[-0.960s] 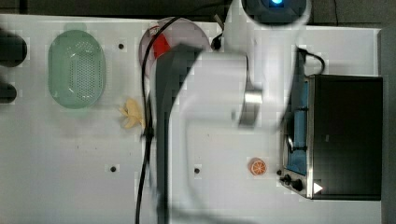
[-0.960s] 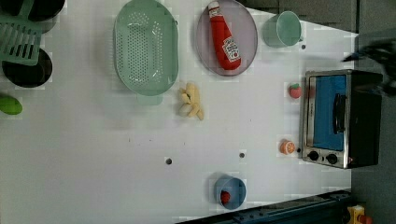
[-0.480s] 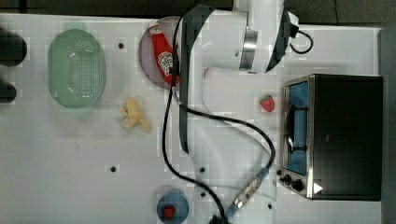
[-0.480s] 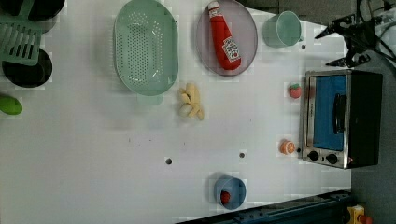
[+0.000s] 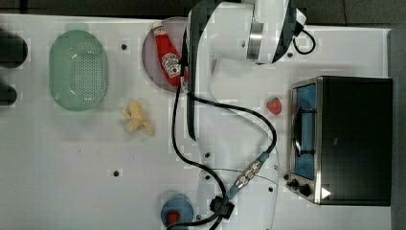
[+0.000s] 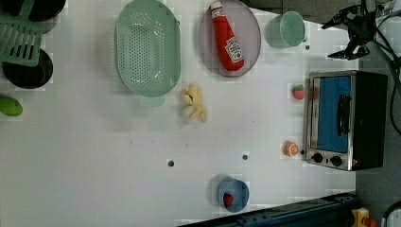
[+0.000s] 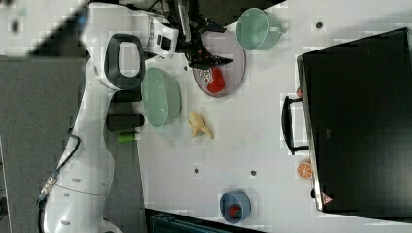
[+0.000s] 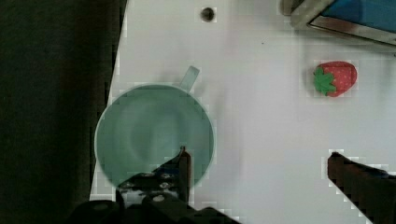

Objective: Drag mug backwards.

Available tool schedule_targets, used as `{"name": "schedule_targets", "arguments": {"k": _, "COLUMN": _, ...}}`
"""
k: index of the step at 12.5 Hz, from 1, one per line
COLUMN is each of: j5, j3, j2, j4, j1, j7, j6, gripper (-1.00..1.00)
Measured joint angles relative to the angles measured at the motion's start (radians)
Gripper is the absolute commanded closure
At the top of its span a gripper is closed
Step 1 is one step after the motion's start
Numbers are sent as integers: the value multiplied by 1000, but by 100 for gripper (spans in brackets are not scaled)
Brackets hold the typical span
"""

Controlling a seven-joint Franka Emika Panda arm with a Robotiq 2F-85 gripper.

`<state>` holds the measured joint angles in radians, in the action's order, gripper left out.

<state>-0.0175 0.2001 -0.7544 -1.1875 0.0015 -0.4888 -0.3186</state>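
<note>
Spread claw [image 8: 256, 163] hovers over the mug [image 8: 154, 133] near the table [image 8: 261, 107] edge, a strawberry [image 8: 335, 78] and toaster oven [image 6: 347, 119] nearby.

White jointed arm [image 5: 239, 158], black cable [image 5: 225, 108] with metal connector, black gripper [image 7: 206, 46]

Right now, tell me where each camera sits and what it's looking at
Top view: overhead, looking down past the white arm at the table.
Left view: overhead; the gripper hangs beside the mug.
Right view: high, rotated; arm and open gripper above the purple plate.
Wrist view: down between the fingers onto the mug.
Shared: top and left views both show the ketchup bottle and toaster oven.
</note>
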Motion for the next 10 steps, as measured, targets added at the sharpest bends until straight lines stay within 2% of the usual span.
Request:
{"name": "schedule_targets", "arguments": {"k": 5, "j5": 42, "j3": -12, "j2": -109, "j4": 4, "j1": -20, "j7": -46, "j6": -97, "gripper": -100}}
{"name": "schedule_targets", "arguments": {"k": 8, "j5": 104, "j3": -37, "j2": -165, "j4": -66, "j1": -21, "j7": -53, "j6": -211, "gripper": -100}}
{"name": "schedule_targets", "arguments": {"k": 10, "j5": 113, "j3": -48, "j2": -200, "j4": -87, "j1": -18, "j7": -57, "j6": -262, "gripper": -100}}
